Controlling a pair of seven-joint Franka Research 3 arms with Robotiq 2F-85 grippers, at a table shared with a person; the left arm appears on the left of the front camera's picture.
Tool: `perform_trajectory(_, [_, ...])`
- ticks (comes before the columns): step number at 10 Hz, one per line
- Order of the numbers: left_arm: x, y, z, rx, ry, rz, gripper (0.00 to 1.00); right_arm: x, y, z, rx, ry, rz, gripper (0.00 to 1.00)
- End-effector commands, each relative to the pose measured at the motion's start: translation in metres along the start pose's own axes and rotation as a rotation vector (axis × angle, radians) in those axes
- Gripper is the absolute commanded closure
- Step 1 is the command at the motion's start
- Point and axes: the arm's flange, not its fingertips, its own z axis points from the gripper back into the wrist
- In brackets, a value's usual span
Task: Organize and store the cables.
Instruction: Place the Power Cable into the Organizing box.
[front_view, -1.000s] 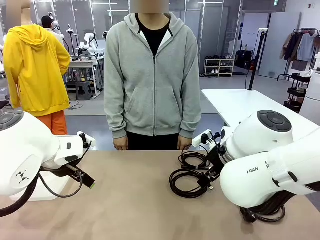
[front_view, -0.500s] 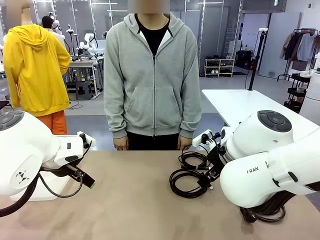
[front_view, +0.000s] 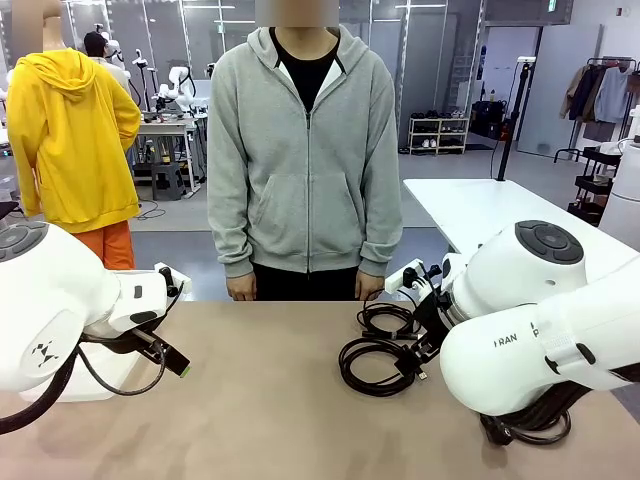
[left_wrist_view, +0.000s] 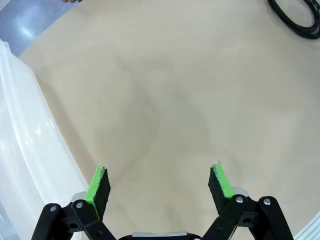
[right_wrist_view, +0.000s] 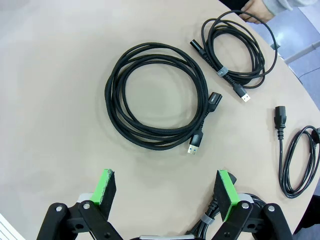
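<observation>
Front view: a person (front_view: 305, 150) in a grey hoodie stands at the far edge of a tan table (front_view: 240, 410), flanked by the left arm (front_view: 60, 300) and the right arm (front_view: 540, 340); on the table's right half lie the large coiled cable (front_view: 375, 366) and, just beyond it toward the person, the smaller coiled cable (front_view: 388, 318). Left wrist view: the left gripper (left_wrist_view: 160, 184) hangs over bare tabletop with its green-padded fingers spread wide and nothing between them; a translucent white bin (left_wrist_view: 20, 150) runs along the picture's left edge, and an arc of black cable (left_wrist_view: 297, 17) crosses the top right corner. Right wrist view: the right gripper (right_wrist_view: 165, 192) is likewise spread wide and empty, poised above the large coil, whose USB plugs lie at its rim; the smaller coil, bound by a grey band, rests near the person's hand (right_wrist_view: 257, 7), and a third cable (right_wrist_view: 297, 160) with a power plug lies apart near the table's rounded edge
</observation>
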Motion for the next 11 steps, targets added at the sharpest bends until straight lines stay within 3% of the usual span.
perform_trajectory(1, [0.0, 0.0, 0.0, 0.0, 0.0, 0.0, 0.0, 0.0, 0.0, 0.0, 0.0, 0.0, 0.0, 0.0])
perform_trajectory(3, [0.046, 0.01, 0.034, 0.044, 0.012, -0.064, 0.0, 0.018, -0.029, 0.059, -0.003, -0.061, 0.015, 0.0])
perform_trajectory(5, [0.058, 0.031, 0.081, -0.147, -0.045, -0.056, 0.0, 0.019, -0.063, 0.105, 0.051, -0.107, 0.011, 0.0])
perform_trajectory(8, [0.044, 0.071, 0.163, -0.342, -0.237, -0.096, 0.0, -0.02, -0.127, 0.171, 0.163, -0.22, -0.002, 0.0])
perform_trajectory(11, [-0.008, 0.125, 0.219, -0.309, -0.318, -0.144, 0.0, -0.089, -0.168, 0.223, 0.162, -0.301, 0.012, 0.0])
